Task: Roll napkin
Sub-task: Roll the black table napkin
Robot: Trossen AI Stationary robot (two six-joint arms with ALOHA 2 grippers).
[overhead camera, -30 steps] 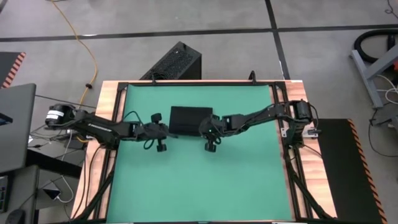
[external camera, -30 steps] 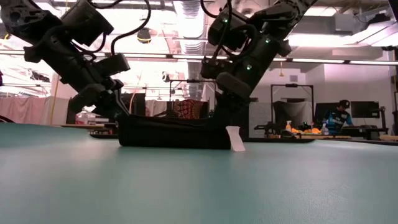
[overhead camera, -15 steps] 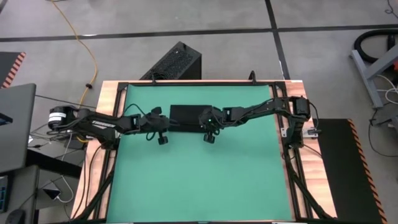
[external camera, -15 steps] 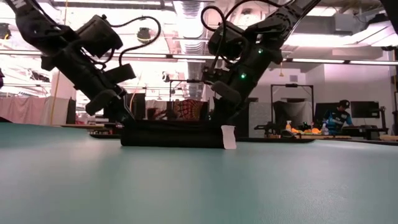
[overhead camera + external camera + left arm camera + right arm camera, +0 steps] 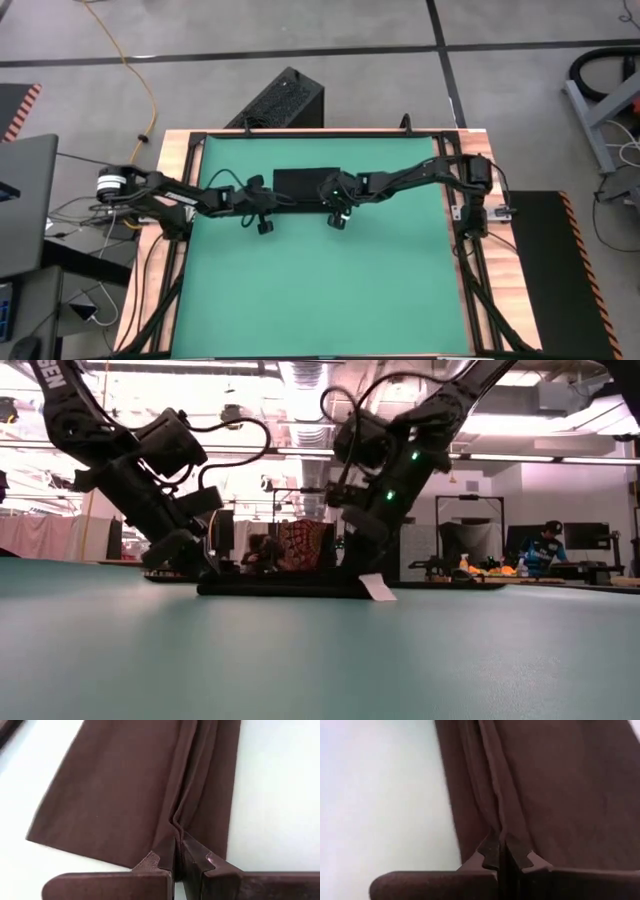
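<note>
A: Firstly, what was the state of the left gripper (image 5: 176, 854)?

B: Its two dark fingers (image 5: 152, 865) were pressed together on a fold at the near edge of the plain black soft cloth napkin (image 5: 305, 184), at the napkin's left end. The pinched cloth ran away from the fingertips in a raised crease.

A: And the right gripper (image 5: 502, 851)?

B: It was likewise clamped on a fold of the same napkin edge, at the right end. Pleats ran forward from its fingertips.

A: Where did the napkin lie?

B: It lay as a flat folded rectangle on the green table mat (image 5: 320, 280), in the far middle part, between the two arms. In the low view a small white tag (image 5: 379, 589) stuck out at its right end, beside the right gripper. A rigid black box with vent slots (image 5: 280, 100) stood on the floor beyond the table's far edge.
</note>
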